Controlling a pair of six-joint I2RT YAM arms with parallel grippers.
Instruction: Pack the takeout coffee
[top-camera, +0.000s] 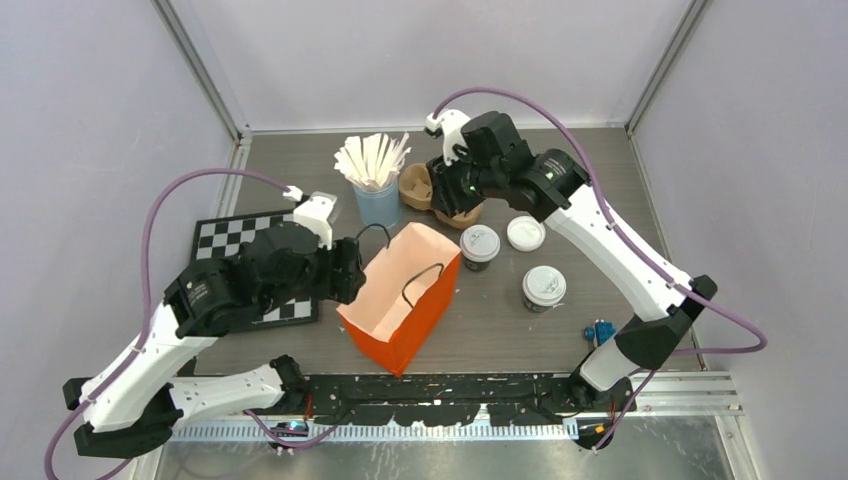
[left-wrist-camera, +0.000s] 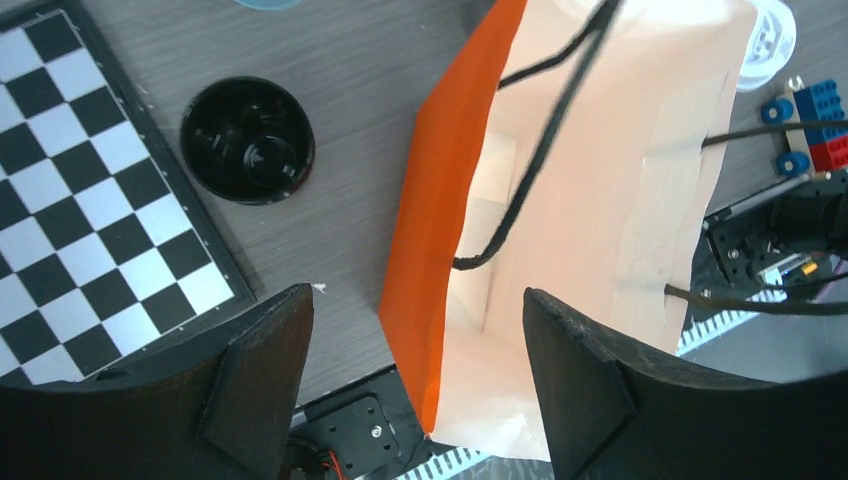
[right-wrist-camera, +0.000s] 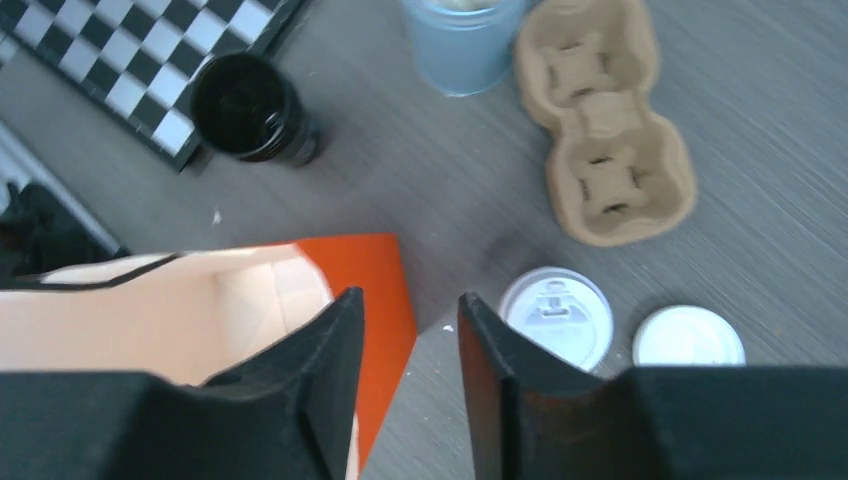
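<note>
We found both takeout coffees standing lidded on the table (top-camera: 490, 340) to the right of the orange bag (top-camera: 400, 330), one cup (top-camera: 480, 245) just beside its rim and the other cup (top-camera: 543, 288) nearer the arms. The left gripper (left-wrist-camera: 415, 300) was spread wide with the bag's orange side wall between its fingers, gripping nothing. The right gripper (right-wrist-camera: 408, 305) hung partly parted and empty above the bag's corner

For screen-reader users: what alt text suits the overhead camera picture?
An open orange paper bag stands between two robot arms, the open left gripper at its rim. Right of it: two lidded coffee cups and a loose white lid; the right gripper hangs by a cardboard carrier.
</note>
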